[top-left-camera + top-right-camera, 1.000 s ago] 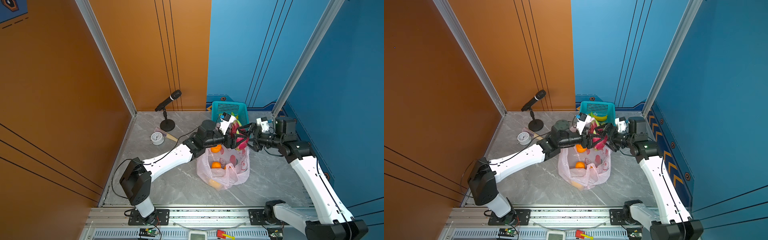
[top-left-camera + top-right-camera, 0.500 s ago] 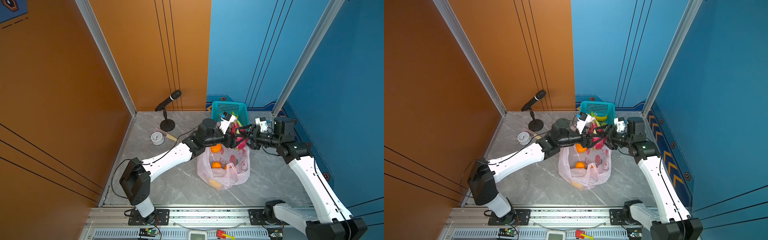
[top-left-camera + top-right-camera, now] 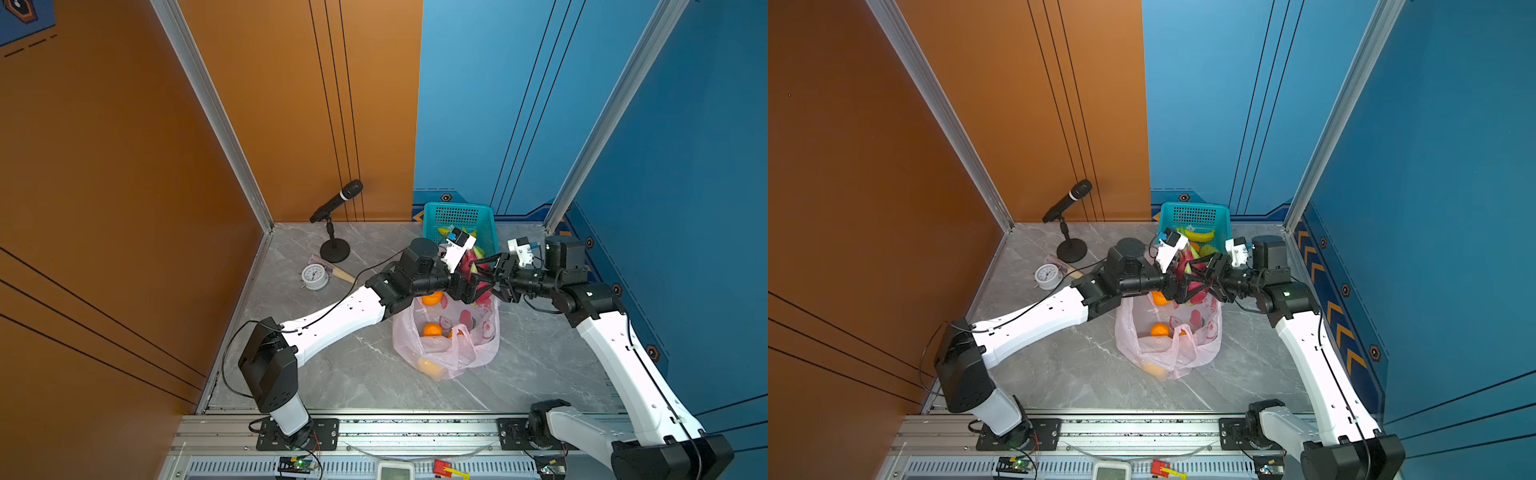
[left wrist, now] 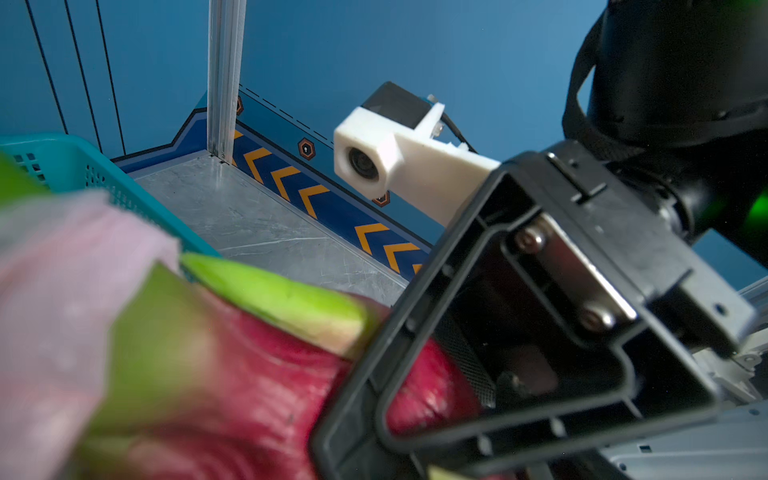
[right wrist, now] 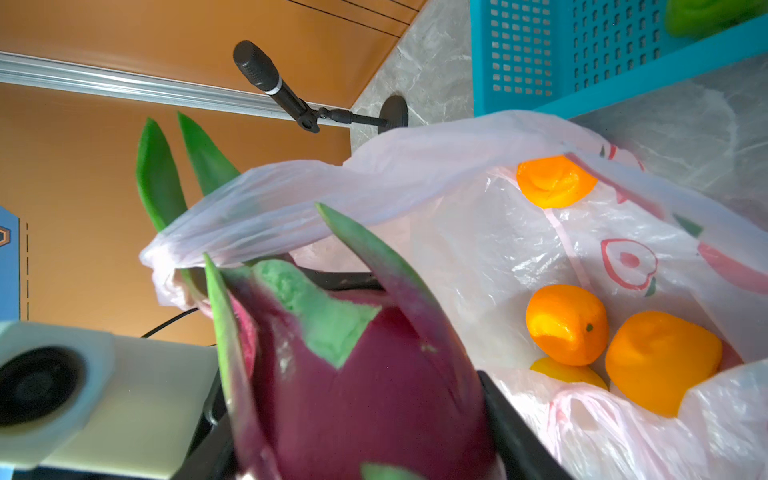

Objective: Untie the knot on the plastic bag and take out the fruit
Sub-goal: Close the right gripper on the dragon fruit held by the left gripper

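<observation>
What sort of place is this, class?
Probably a robot test cell: left arm and right arm bolted to a metal rail, orange panel wall and blue panel wall, staged props like a microphone and alarm clock.

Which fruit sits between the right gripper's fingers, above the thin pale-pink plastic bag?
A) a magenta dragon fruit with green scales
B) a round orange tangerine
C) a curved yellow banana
A: in the right wrist view the magenta dragon fruit with green scales fills the gap between the black fingers of the right gripper, while the orange tangerines lie down in the pale-pink plastic bag.
</observation>
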